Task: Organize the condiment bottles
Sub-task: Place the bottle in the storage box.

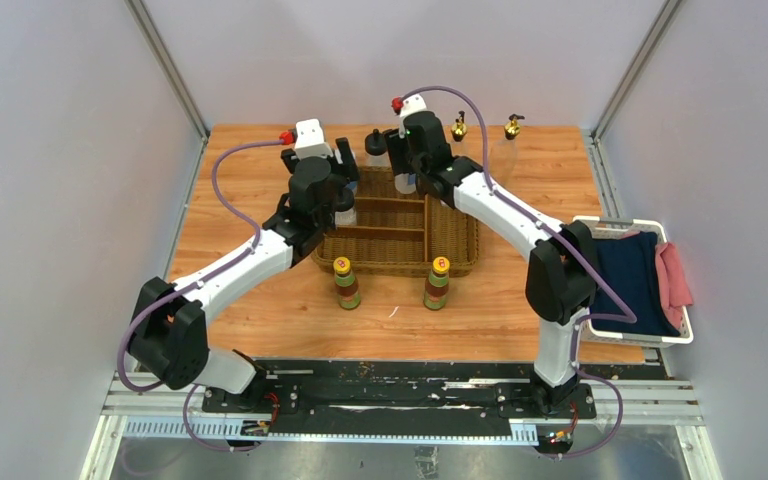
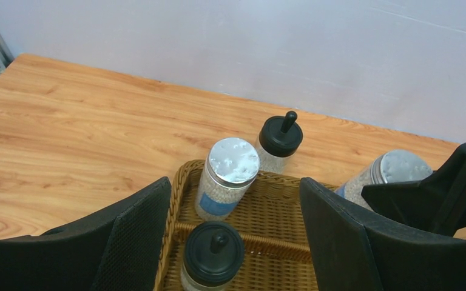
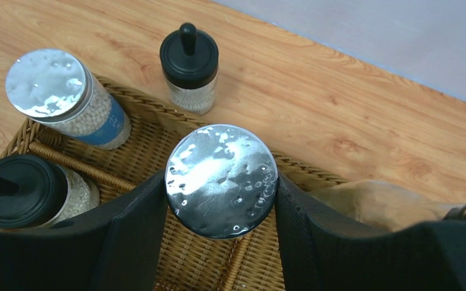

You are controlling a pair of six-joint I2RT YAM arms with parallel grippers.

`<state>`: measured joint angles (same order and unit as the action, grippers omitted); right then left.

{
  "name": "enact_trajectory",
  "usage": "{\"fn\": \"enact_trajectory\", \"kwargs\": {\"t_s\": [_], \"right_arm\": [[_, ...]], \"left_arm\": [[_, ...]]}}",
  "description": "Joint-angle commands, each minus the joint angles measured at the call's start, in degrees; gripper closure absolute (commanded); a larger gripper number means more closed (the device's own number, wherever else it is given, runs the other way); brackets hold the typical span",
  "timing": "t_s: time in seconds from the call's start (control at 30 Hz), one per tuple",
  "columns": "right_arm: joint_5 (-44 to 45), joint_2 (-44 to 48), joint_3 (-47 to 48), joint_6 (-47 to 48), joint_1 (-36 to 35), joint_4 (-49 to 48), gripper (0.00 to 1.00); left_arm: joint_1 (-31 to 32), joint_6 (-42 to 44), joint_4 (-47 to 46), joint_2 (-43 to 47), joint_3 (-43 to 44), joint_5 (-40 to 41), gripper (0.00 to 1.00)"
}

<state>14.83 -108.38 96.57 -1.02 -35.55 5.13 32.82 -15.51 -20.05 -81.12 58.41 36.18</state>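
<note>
Right wrist view gives me the clearest read: my right tool (image 3: 221, 182) is clamped on a grey-lidded jar (image 3: 221, 163), with both fingers (image 3: 130, 242) pressed against its sides. The jar fills the centre of the frame over the far part of the wicker basket (image 3: 145, 145), and I cannot tell whether its base rests on the weave. At upper left, a second grey-lidded jar (image 3: 60, 97) stands in the basket's corner. A black-capped bottle (image 3: 21, 191) at lower left is in the basket too. A second black-capped bottle (image 3: 188, 60) at top centre stands on the bare tabletop (image 3: 340, 91), just beyond the rim. In the left wrist view, my left tool (image 2: 235, 212) has its fingers wide apart and holds nothing, hanging above that same basket corner. In the top external view, two yellow-capped bottles (image 1: 347, 283) (image 1: 437, 283) stand upright on the tabletop just below the basket, apart from each other. Two gold-topped bottles (image 1: 458, 130) (image 1: 511, 130) stand at upper right near the back edge. A white bin (image 1: 600, 222) holding dark blue and pink cloth sits at the right edge.
</note>
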Motion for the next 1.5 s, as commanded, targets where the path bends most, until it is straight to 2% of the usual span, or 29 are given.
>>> {"fn": "enact_trajectory", "kwargs": {"t_s": [0.0, 1.3, 1.33, 1.47], "right_arm": [[1.2, 2.2, -0.8, -1.4, -0.7, -5.4, 1.0], [-0.7, -5.9, -5.2, -3.0, 2.9, -9.8, 0.99], [-0.7, -5.9, -5.1, -3.0, 3.0, -9.7, 0.95], [-0.9, -5.8, -5.0, -2.7, 3.0, -9.5, 0.57]], "left_arm": [[0.3, -0.5, -1.3, 1.7, -0.8, 0.6, 0.19], [0.3, -1.2, -2.4, -1.3, -1.9, 1.2, 0.2], [0.3, -1.3, -2.4, -1.4, -1.9, 1.3, 0.2], [0.3, -1.4, -2.4, -1.6, -1.8, 1.7, 0.18]]}}
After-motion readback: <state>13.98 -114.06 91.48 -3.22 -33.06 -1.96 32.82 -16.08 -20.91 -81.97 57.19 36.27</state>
